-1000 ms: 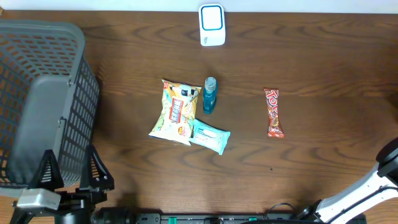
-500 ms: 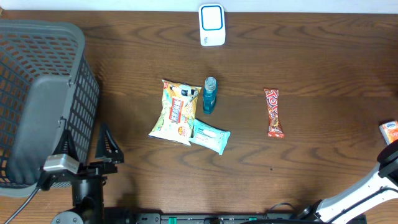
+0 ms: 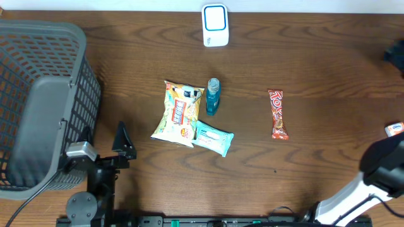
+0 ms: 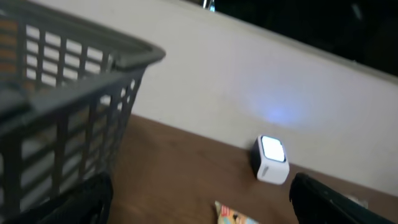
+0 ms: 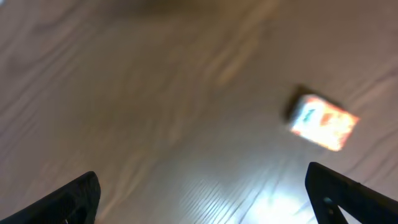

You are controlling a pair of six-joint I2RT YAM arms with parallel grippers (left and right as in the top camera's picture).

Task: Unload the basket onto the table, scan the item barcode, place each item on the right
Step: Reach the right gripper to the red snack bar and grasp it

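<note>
1. Left jaws stand wide apart and hold nothing. In the overhead view they sit at the lower left of the frame, just beside the grey basket (image 3: 38, 107) and over bare worktop (image 3: 158, 183).
2. From the left wrist, the two dark fingers (image 4: 93, 202) fill the bottom corners, with the basket wall at the left of the frame.
3. Right jaws are spread wide too, with nothing between them. The right wrist view shows only blurred wood between the fingers (image 5: 71, 199) in the bottom corners.
4. A small white-and-orange box (image 5: 323, 122) lies flat on the worktop in the upper right of the right wrist view, clear of both fingers. Its print is too blurred to read, and I cannot tell where its barcode is.
5. Overhead, the box (image 3: 395, 129) sits at the right edge at mid height, partly cut off by the frame and just above the right arm (image 3: 379, 170).
6. The white scanner (image 3: 215, 25) stands at the top centre, well apart from the box. In the left wrist view its face (image 4: 272, 160) glows in front of a pale wall.
7. In the middle of the overhead frame lies a yellow snack bag (image 3: 178, 113), with a blue bottle (image 3: 213, 96) just to its right.
8. A teal packet (image 3: 213, 139) touches the bag's lower right corner.
9. A red candy bar (image 3: 278, 113) lies lengthwise up the frame, between that cluster and the box and apart from both.
</note>
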